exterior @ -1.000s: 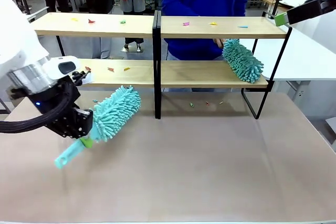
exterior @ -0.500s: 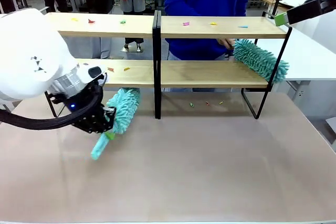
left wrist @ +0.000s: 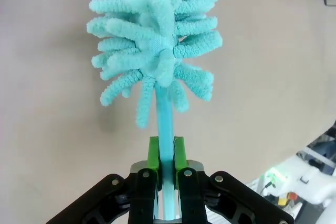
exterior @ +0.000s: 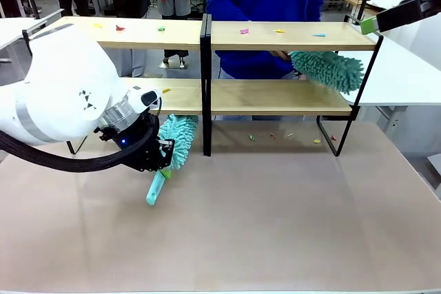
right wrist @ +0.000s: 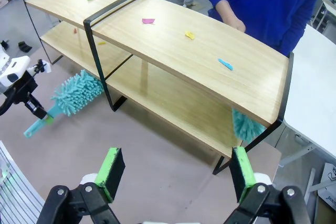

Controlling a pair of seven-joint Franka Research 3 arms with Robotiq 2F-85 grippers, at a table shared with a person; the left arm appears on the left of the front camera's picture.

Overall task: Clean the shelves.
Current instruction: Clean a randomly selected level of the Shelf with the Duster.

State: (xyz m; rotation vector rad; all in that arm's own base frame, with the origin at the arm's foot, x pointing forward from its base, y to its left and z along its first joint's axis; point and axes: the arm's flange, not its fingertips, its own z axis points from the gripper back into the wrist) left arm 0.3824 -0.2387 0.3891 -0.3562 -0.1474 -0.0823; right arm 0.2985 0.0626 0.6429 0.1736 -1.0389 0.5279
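Gripping a teal duster (left wrist: 155, 40) by its handle, the left gripper (left wrist: 166, 148) is holding the head at the front of the shelves (exterior: 138, 32), low and just left of their centre post (exterior: 205, 80). The right gripper (right wrist: 176, 167) is hanging wide open and empty above their right end. Coloured scraps (exterior: 244, 31) are lying along their top board (exterior: 296, 38), so most of the cleaning is probably waiting to be done.

The shelves' (exterior: 275, 96) left end is covered by the left arm (exterior: 65, 98); the duster (left wrist: 157, 40) is cut off at the top edge of the left wrist view; the person's duster (right wrist: 244, 125) is largely hidden under the top board's right end; the scraps (exterior: 244, 31) are too small to be identified.
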